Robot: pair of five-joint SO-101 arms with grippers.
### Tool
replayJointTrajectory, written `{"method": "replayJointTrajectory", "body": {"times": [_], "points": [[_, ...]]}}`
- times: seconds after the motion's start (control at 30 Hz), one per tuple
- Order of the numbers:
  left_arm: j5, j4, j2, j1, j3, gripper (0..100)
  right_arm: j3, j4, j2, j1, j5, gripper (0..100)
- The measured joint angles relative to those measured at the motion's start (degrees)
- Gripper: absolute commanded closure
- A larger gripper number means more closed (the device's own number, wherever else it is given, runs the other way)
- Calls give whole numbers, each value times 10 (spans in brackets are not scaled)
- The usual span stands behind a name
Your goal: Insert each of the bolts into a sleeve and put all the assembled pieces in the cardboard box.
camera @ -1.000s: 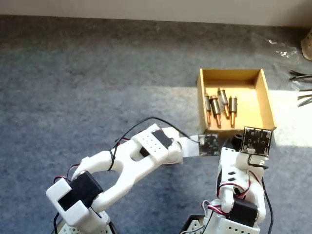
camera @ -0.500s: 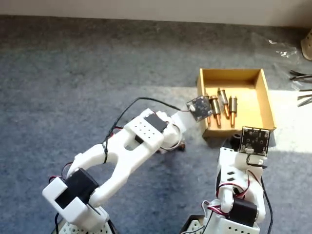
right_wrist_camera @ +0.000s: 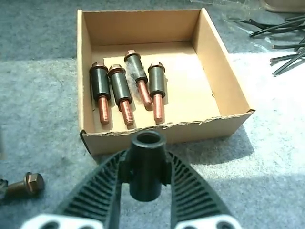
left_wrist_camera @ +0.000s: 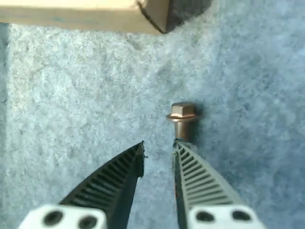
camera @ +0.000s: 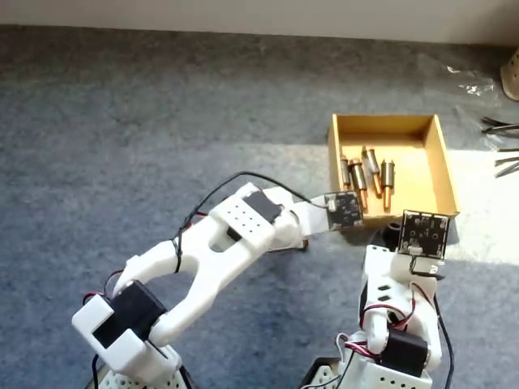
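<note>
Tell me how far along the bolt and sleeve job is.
Done: four assembled pieces lie in the cardboard box. In hand: the right pincer is shut on a black sleeve in front of the box. Left: one bare bolt lies on the carpet outside the box, by the tips of the open left pincer. It has yet to be gripped, sleeved and boxed.

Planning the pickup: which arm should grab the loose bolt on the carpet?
Left. The left gripper, open, sits right at the bolt; the right gripper is shut on a sleeve.
</note>
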Motion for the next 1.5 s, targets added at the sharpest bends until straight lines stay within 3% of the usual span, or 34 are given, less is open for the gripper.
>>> {"method": "replayJointTrajectory", "body": {"times": [1.0, 1.5], "points": [[11, 6, 113, 12, -72, 861, 0, 0, 0, 0, 3, 994], [14, 6, 160, 15, -98, 961, 0, 0, 0, 0, 3, 994]]}}
